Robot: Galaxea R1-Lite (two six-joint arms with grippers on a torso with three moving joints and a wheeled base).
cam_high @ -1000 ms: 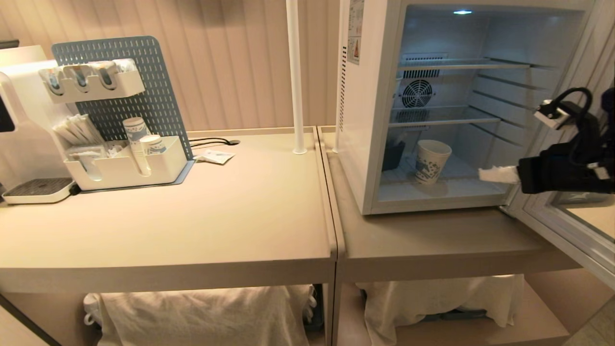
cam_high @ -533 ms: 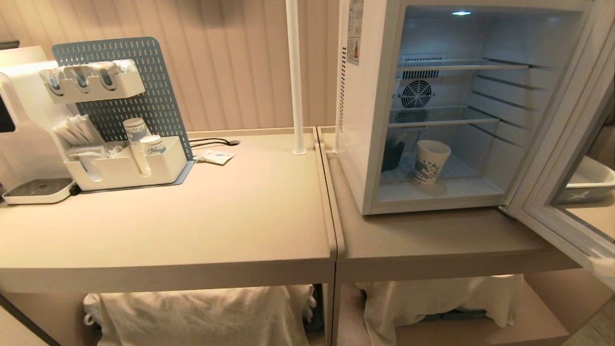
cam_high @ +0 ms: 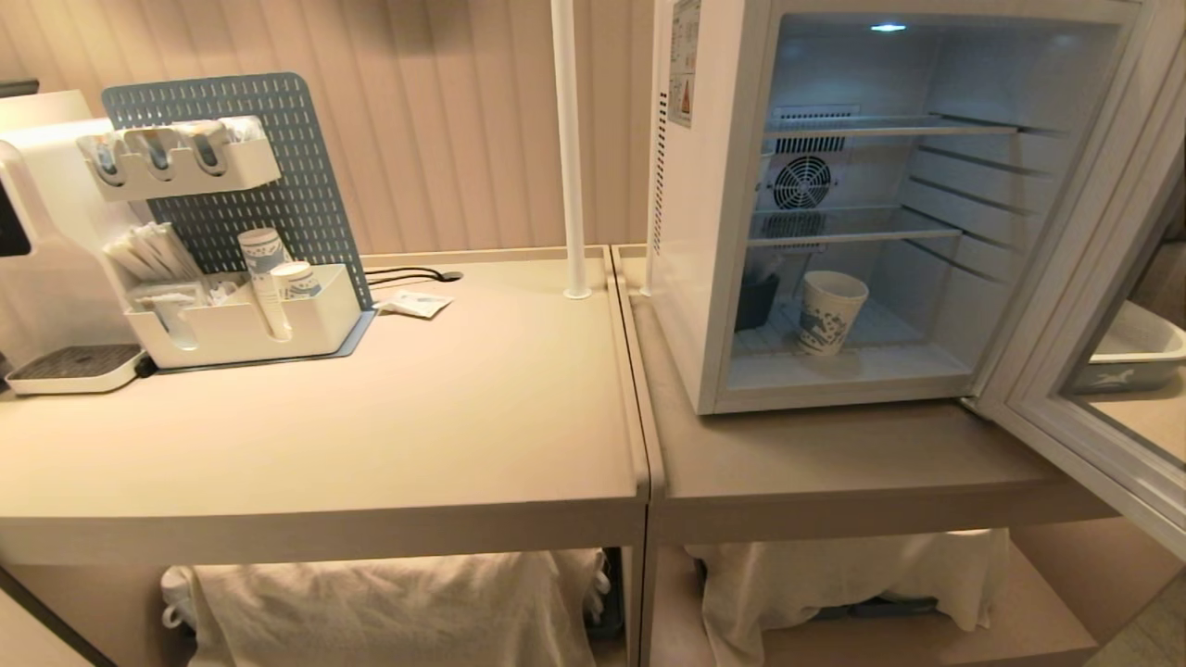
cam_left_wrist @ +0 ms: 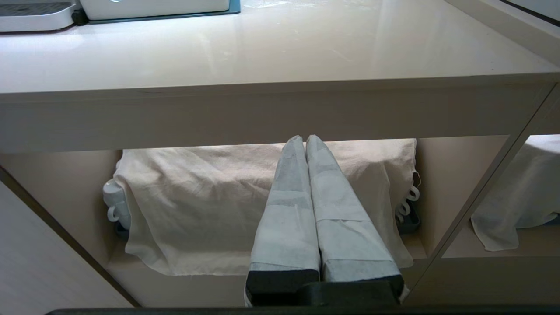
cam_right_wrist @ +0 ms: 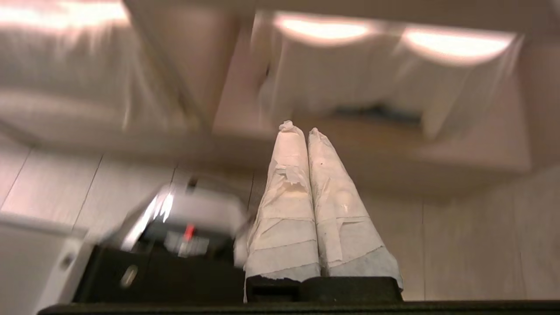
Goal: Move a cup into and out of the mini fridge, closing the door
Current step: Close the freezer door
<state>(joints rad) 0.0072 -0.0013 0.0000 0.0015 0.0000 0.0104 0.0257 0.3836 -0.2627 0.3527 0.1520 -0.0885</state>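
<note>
I see two beige tables (cam_high: 371,435) pushed edge to edge against a ribbed, warm-lit wall (cam_high: 445,120) — a white pole (cam_high: 568,148) rises at their seam, and cloths (cam_high: 389,611) drape the lower shelves.

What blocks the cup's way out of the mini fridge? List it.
Nothing visible. The cup stands upright on the mini fridge floor, the door is swung wide open to the right, and the space in front of the cup is bare. A dark container sits beside it, not in front.
</note>
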